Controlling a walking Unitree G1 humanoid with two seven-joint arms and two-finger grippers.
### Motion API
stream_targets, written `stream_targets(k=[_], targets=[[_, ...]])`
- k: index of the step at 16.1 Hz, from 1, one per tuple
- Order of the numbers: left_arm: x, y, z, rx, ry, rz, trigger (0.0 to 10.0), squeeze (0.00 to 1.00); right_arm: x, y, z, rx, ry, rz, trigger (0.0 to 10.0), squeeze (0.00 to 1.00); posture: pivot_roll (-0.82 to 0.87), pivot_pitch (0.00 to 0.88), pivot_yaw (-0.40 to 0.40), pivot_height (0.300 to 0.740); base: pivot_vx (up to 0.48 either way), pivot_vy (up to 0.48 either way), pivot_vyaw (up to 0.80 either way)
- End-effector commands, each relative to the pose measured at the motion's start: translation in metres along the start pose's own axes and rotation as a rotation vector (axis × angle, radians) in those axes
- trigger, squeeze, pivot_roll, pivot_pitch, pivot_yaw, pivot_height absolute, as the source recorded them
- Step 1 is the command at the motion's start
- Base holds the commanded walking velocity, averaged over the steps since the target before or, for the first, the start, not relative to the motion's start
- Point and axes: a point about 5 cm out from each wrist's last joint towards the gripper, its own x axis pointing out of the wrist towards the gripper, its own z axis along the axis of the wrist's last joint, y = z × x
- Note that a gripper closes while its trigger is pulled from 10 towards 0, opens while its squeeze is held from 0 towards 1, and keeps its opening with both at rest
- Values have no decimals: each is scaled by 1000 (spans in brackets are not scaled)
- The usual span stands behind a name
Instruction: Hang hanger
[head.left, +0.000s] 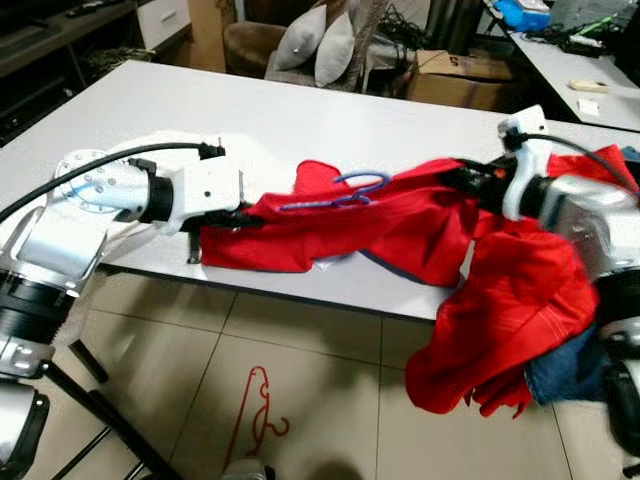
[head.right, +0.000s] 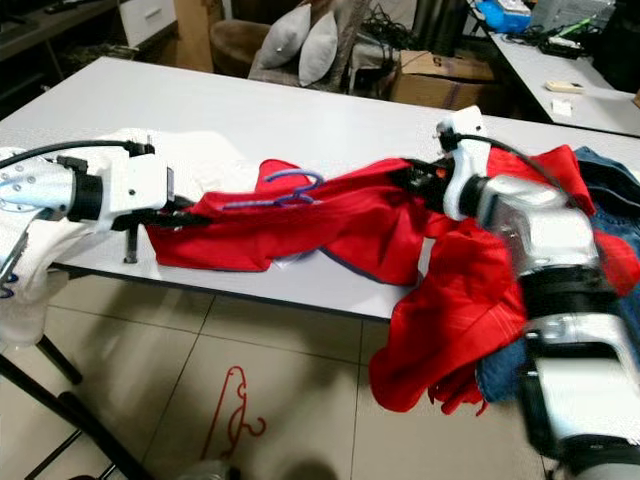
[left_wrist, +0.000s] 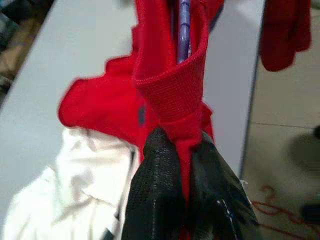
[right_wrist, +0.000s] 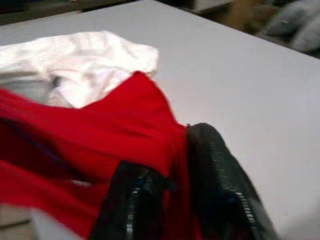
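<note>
bench: a white bench (head.left: 300, 110) carries the clothes; its near edge runs across the head views, with tiled floor (head.left: 320, 380) below.
red garment: a red garment (head.left: 400, 225) is stretched between the two grippers along the near edge of the bench, another red garment draping off the edge on the robot's right.
hanger: a blue-purple hanger (head.left: 345, 190) lies on top of the stretched red garment, its hook curling near the middle; in the left wrist view its bar (left_wrist: 184, 30) runs inside a ribbed opening of the cloth.
left gripper: the left gripper (left_wrist: 186, 192) is at the garment's left end, just over the bench edge; jaws pressed together, pinching the red ribbed cloth.
right gripper: the right gripper (right_wrist: 172, 200) holds the other end over the bench; jaws pinching a fold of red garment between the black fingers (right_wrist: 220, 180).
white cloth: a white cloth (right_wrist: 75, 60) lies bunched on the bench just beside the left gripper.
blue fabric: denim-like blue fabric (head.left: 565, 370) hangs below the red cloth by the right arm.
floor: a red hanger (head.left: 255, 415) lies on the tiles in front of the bench.
background: grey cushions (head.left: 320, 45) on a chair and a cardboard box (head.left: 455, 75) beyond the bench.
</note>
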Motion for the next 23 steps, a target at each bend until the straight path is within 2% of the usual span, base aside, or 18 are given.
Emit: stream_targets(k=[1, 3, 4, 5, 6, 8, 9, 10, 13, 14, 15, 16, 17, 19, 20, 21, 22, 23], targets=[[-5, 3, -1, -14, 13, -8, 0, 0, -10, -1, 15, -55, -3, 53, 10000, 1000, 117, 0, -87, 740, 0, 0, 0], [-4, 4, -9, -61, 40, -27, 0, 0, -36, -5, 24, -148, 50, 197, 10000, 1000, 111, 0, -79, 740, 0, 0, 0], [-4, 4, -10, -65, 43, -35, 0, 0, -41, -5, 24, -162, 65, 230, 10000, 1000, 108, 0, -76, 740, 0, 0, 0], [-2, 6, -11, -83, 42, -56, 0, 0, -60, -6, 22, -200, 133, 329, 10000, 1000, 102, 0, -71, 740, 0, 0, 0], [-1, 6, -11, -95, 37, -64, 0, 0, -66, -7, 22, -206, 149, 355, 10000, 1000, 101, 0, -70, 740, 0, 0, 0], [4, 6, -11, -116, 31, -103, 0, 0, -80, -7, 36, -205, 80, 419, 10000, 1000, 95, 0, -61, 740, 0, 0, 0], [6, 7, -10, -119, 20, -103, 0, 0, -81, -7, 40, -211, 49, 424, 10000, 1000, 94, 0, -61, 740, 0, 0, 0], [9, 9, -3, -129, -44, -95, 0, 0, -72, 3, 49, -274, -40, 428, 10000, 1000, 92, 0, -57, 740, 0, 0, 0], [9, 16, 12, -96, -120, -81, 0, 0, -51, 33, 45, -406, -54, 548, 10000, 1000, 95, 0, -51, 740, 0, 0, 0], [9, 18, 18, -71, -128, -77, 0, 0, -41, 38, 45, -468, -54, 533, 10000, 1000, 93, 0, -46, 740, 0, 0, 0], [9, 20, 25, -28, -127, -78, 0, 0, -26, 44, 46, -524, -59, 502, 10000, 784, 92, 0, -44, 740, 0, 0, 0], [10, 20, 29, 11, -112, -80, 0, 0, -16, 47, 48, -556, -67, 479, 10000, 0, 93, 0, -43, 740, 0, 0, 0], [10, 20, 31, 31, -102, -82, 0, 0, -12, 49, 49, -555, -64, 471, 10000, 0, 94, 0, -41, 740, 0, 0, 0], [13, 20, 38, 86, -74, -100, 0, 0, 1, 65, 41, -547, -41, 569, 9569, 0, 98, 0, -36, 740, 0, 0, 0], [14, 21, 40, 91, -78, -103, 0, 0, 6, 69, 37, -544, -31, 594, 6745, 0, 97, 0, -33, 740, 0, 0, 0], [15, 21, 41, 97, -76, -104, 0, 0, 10, 70, 36, -547, -27, 589, 4431, 0, 97, 0, -30, 740, 0, 0, 0], [17, 21, 42, 108, -69, -111, 0, 0, 18, 71, 36, -548, -27, 566, 0, 0, 99, 0, -30, 740, 0, 0, 0], [18, 21, 42, 111, -69, -115, 0, 0, 22, 72, 36, -549, -22, 562, 0, 0, 101, 0, -29, 740, 0, 0, 0]])
